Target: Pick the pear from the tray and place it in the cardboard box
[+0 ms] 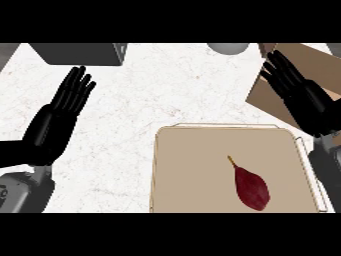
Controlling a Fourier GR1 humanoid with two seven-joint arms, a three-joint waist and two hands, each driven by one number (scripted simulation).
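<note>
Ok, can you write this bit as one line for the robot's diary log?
dark red pear: lying on beige tray | left hand: open | right hand: open, over brown cardboard box | pick: not yet

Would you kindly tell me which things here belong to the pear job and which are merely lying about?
Job: pear, tray, cardboard box, right hand.
Lying about: grey block, grey round object, resting left hand.

A dark red pear [252,188] lies on a tan tray [195,170]; the counter [158,95] looks white, perhaps faintly speckled.
</note>
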